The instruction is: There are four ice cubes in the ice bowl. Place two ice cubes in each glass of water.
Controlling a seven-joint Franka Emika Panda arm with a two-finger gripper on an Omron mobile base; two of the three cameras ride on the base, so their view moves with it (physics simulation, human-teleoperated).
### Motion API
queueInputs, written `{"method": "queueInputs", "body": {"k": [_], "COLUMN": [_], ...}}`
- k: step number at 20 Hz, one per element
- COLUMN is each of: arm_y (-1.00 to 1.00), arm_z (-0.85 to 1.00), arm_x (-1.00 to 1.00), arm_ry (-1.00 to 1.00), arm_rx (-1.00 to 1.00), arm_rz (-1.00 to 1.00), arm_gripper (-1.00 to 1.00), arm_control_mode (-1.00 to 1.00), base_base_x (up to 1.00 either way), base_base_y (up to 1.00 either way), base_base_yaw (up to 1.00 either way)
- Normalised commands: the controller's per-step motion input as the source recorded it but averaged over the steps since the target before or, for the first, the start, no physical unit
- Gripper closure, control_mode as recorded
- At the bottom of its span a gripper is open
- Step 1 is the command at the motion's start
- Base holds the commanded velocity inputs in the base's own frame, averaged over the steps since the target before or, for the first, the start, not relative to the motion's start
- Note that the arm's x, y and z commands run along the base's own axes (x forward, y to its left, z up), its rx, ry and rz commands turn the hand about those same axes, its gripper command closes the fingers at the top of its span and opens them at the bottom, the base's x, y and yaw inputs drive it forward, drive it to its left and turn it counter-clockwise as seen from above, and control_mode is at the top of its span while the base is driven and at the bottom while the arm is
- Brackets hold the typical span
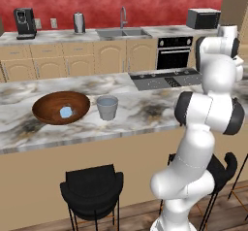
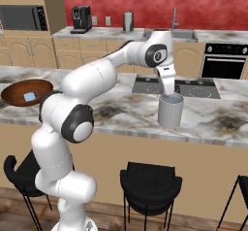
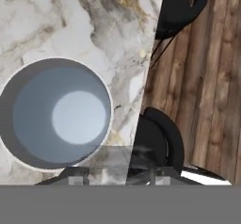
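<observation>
The ice bowl (image 1: 48, 114) of dark wood sits at the left of the island counter with a pale ice cube (image 1: 66, 111) in it; it also lies at the far left as the ice bowl (image 2: 19, 90) with its ice cube (image 2: 30, 96). A short glass of water (image 1: 107, 107) stands just right of the bowl. Farther right stands the taller glass of water (image 2: 170, 111). My gripper (image 2: 167, 92) hangs just above its rim. Seen from above, the glass (image 3: 56, 115) lies up and left of my gripper (image 3: 117, 173), which is shut on a translucent ice cube (image 3: 109, 164).
A black cooktop (image 1: 164, 79) is set in the counter behind the glasses. Black stools (image 2: 149, 184) stand below the counter's front edge. On the back counter are a steel kettle (image 1: 79, 23), a coffee machine (image 1: 24, 22) and a sink (image 1: 123, 32).
</observation>
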Motion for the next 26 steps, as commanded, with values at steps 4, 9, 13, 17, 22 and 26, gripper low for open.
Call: {"method": "queueInputs", "body": {"k": [4, 9, 13, 17, 22, 26], "arm_y": [-0.16, -0.17, -0.19, -0.22, -0.17, -0.14], "arm_z": [-0.05, -0.10, -0.21, -0.25, -0.24, -0.08], "arm_x": [0.36, 0.37, 0.33, 0.11, 0.17, 0.18], "arm_ry": [0.00, 0.00, 0.00, 0.00, 0.00, 0.00], "arm_rx": [0.05, 0.03, 0.01, 0.00, 0.00, 0.01], "arm_rz": [0.08, 0.08, 0.08, 0.08, 0.07, 0.05], "arm_gripper": [1.00, 1.00, 1.00, 1.00, 1.00, 1.00], "arm_control_mode": [-1.00, -1.00, -1.00, -1.00, -1.00, -1.00], "base_base_x": [0.00, 0.00, 0.00, 0.00, 0.00, 0.00], "base_base_y": [0.00, 0.00, 0.00, 0.00, 0.00, 0.00], "base_base_yaw": [0.00, 0.00, 0.00, 0.00, 0.00, 0.00]}}
